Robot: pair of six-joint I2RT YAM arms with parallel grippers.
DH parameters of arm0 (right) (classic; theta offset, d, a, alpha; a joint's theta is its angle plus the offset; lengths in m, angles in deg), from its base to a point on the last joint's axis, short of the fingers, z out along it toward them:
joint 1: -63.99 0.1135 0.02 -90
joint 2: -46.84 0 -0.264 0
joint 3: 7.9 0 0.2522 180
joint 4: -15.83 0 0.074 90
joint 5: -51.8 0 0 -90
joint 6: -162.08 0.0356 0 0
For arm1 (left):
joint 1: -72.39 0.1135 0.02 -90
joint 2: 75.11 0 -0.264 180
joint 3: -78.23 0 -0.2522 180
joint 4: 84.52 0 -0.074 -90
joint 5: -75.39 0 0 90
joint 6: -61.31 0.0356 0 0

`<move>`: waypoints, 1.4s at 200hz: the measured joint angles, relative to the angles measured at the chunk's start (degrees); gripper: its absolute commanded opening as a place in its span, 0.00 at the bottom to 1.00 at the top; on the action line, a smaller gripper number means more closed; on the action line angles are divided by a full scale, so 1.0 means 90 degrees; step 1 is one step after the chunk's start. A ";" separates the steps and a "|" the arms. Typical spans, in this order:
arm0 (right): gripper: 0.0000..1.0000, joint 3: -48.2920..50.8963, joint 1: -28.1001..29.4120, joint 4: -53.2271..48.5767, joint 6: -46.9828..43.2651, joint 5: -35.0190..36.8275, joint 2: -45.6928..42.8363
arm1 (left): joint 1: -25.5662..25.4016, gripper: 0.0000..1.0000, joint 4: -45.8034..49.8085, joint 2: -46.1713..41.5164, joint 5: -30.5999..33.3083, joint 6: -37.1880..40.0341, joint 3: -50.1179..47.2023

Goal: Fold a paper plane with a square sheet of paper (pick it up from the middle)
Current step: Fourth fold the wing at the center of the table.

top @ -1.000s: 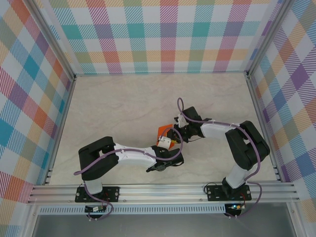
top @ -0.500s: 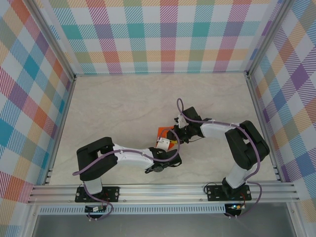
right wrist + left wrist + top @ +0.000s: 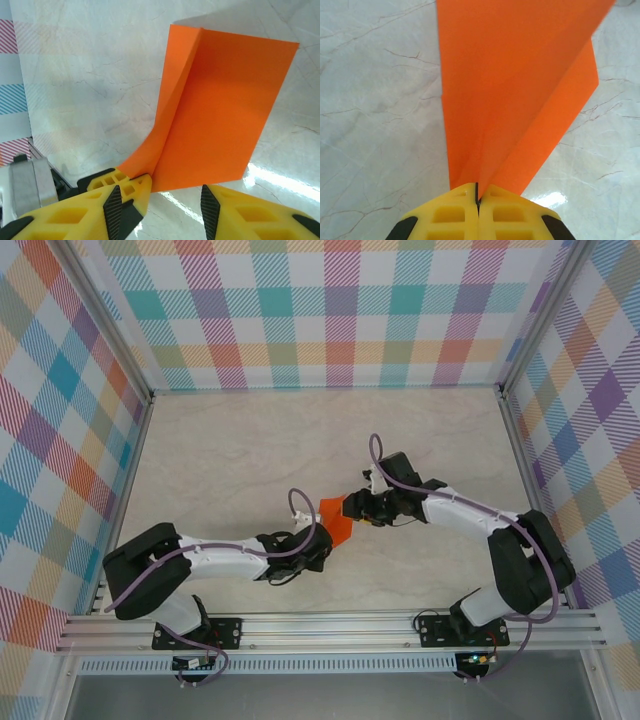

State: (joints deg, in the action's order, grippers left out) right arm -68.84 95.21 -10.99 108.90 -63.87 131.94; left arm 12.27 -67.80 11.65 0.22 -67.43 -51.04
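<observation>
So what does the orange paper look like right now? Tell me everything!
The orange paper is thin, plain and bright, with a crease that leaves it in layers. It seems lifted off the pale table, near its middle. The left gripper pinches one end shut; the right gripper's fingers stand open at the opposite edge.

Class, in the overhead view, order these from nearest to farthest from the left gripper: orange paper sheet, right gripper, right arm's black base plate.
1. Bright orange paper sheet: pinched in the left gripper.
2. Right gripper: just right of the paper.
3. Right arm's black base plate: near edge, far right.
</observation>
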 measured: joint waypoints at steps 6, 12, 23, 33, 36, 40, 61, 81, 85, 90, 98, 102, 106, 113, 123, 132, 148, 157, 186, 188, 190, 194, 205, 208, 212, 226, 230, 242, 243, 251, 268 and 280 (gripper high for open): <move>0.49 0.0068 0.0000 0.0027 0.0000 -0.0007 -0.0022 | 0.0083 0.04 -0.0107 -0.0063 -0.0153 0.0010 -0.0087; 0.48 0.0124 0.0000 0.0058 0.0007 -0.0027 -0.0022 | 0.0175 0.04 -0.0226 -0.0119 -0.0321 0.0029 -0.0175; 0.46 0.0243 0.0000 0.0160 0.0027 -0.0107 -0.0022 | 0.0321 0.04 -0.0408 -0.0177 -0.0600 0.0068 -0.0296; 0.42 0.0323 0.0000 0.0238 0.0053 -0.0226 -0.0017 | 0.0432 0.04 -0.0571 -0.0192 -0.0833 0.0078 -0.0384; 0.42 0.0338 0.0002 0.0267 0.0051 -0.0257 -0.0012 | 0.0459 0.04 -0.0607 -0.0192 -0.0886 0.0080 -0.0406; 0.40 0.0350 0.0007 0.0311 0.0063 -0.0301 0.0000 | 0.0498 0.04 -0.0680 -0.0192 -0.0969 0.0083 -0.0440; 0.33 0.0352 0.0092 0.0546 0.0117 -0.0486 0.0143 | 0.0704 0.04 -0.0986 -0.0194 -0.1387 0.0078 -0.0595; 0.28 0.0347 0.0211 0.0738 0.0155 -0.0646 0.0364 | 0.0882 0.05 -0.1202 -0.0197 -0.1727 0.0073 -0.0685; 0.27 0.0338 0.0233 0.0767 0.0146 -0.0673 0.0413 | 0.0918 0.05 -0.1231 -0.0197 -0.1785 0.0073 -0.0695; 0.27 0.0321 0.0265 0.0792 0.0160 -0.0704 0.0481 | 0.0954 0.05 -0.1273 -0.0197 -0.1863 0.0073 -0.0712; 0.26 0.0279 0.0321 0.0838 0.0168 -0.0741 0.0612 | 0.1020 0.05 -0.1336 -0.0197 -0.1982 0.0070 -0.0738; 0.25 0.0253 0.0352 0.0857 0.0175 -0.0755 0.0678 | 0.1052 0.05 -0.1360 -0.0197 -0.2045 0.0073 -0.0750; 0.25 0.0231 0.0376 0.0877 0.0172 -0.0770 0.0731 | 0.1083 0.05 -0.1375 -0.0197 -0.2091 0.0070 -0.0760; 0.23 0.0187 0.0425 0.0918 0.0192 -0.0801 0.0828 | 0.1141 0.05 -0.1394 -0.0197 -0.2198 0.0070 -0.0767; 0.23 0.0126 0.0478 0.1008 0.0197 -0.0860 0.0962 | 0.1212 0.05 -0.1452 -0.0199 -0.2307 0.0068 -0.0794; 0.22 0.0068 0.0512 0.1081 0.0214 -0.0911 0.1061 | 0.1275 0.05 -0.1508 -0.0199 -0.2397 0.0068 -0.0831; 0.22 -0.0044 0.0563 0.1192 0.0240 -0.0993 0.1207 | 0.1382 0.05 -0.1588 -0.0214 -0.2569 0.0053 -0.0889; 0.21 -0.0112 0.0580 0.1234 0.0270 -0.1044 0.1273 | 0.1418 0.05 -0.1627 -0.0214 -0.2645 0.0051 -0.0911; 0.21 -0.0333 0.0585 0.1452 0.0362 -0.1166 0.1540 | 0.1486 0.05 -0.1705 -0.0221 -0.2807 0.0051 -0.0945; 0.21 -0.0345 0.0585 0.1467 0.0362 -0.1171 0.1562 | 0.1491 0.05 -0.1707 -0.0221 -0.2817 0.0051 -0.0950; 0.21 -0.0357 0.0588 0.1481 0.0367 -0.1175 0.1583 | 0.1494 0.05 -0.1712 -0.0221 -0.2824 0.0051 -0.0950; 0.21 -0.0376 0.0588 0.1503 0.0379 -0.1188 0.1622 | 0.1498 0.05 -0.1712 -0.0221 -0.2841 0.0051 -0.0954; 0.21 -0.0430 0.0593 0.1542 0.0396 -0.1219 0.1722 | 0.1506 0.05 -0.1715 -0.0221 -0.2888 0.0051 -0.0957; 0.21 -0.0440 0.0593 0.1549 0.0413 -0.1226 0.1746 | 0.1506 0.05 -0.1717 -0.0221 -0.2892 0.0051 -0.0957; 0.21 -0.0457 0.0595 0.1562 0.0413 -0.1229 0.1783 | 0.1508 0.05 -0.1717 -0.0221 -0.2914 0.0053 -0.0957; 0.21 -0.0539 0.0605 0.1562 0.0457 -0.1219 0.1902 | 0.1513 0.06 -0.1729 -0.0221 -0.2953 0.0056 -0.0957; 0.21 -0.0566 0.0605 0.1559 0.0461 -0.1212 0.1931 | 0.1520 0.06 -0.1732 -0.0221 -0.2963 0.0053 -0.0957; 0.21 -0.0663 0.0605 0.1540 0.0483 -0.1163 0.2040 | 0.1537 0.06 -0.1732 -0.0221 -0.2987 0.0063 -0.0959; 0.21 -0.0668 0.0605 0.1540 0.0483 -0.1158 0.2045 | 0.1537 0.06 -0.1732 -0.0221 -0.2990 0.0063 -0.0959; 0.21 -0.0729 0.0617 0.1515 0.0486 -0.1083 0.2113 | 0.1537 0.07 -0.1729 -0.0219 -0.2999 0.0075 -0.0959; 0.20 -0.0833 0.0617 0.1435 0.0486 -0.0920 0.2222 | 0.1537 0.07 -0.1729 -0.0219 -0.3007 0.0078 -0.0959; 0.19 -0.0896 0.0617 0.1367 0.0486 -0.0811 0.2302 | 0.1545 0.08 -0.1732 -0.0219 -0.3028 0.0083 -0.0959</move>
State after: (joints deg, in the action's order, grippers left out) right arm -76.90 100.76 1.32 113.27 -71.17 152.66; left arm 26.17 -83.38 9.68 -27.04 -66.69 -59.67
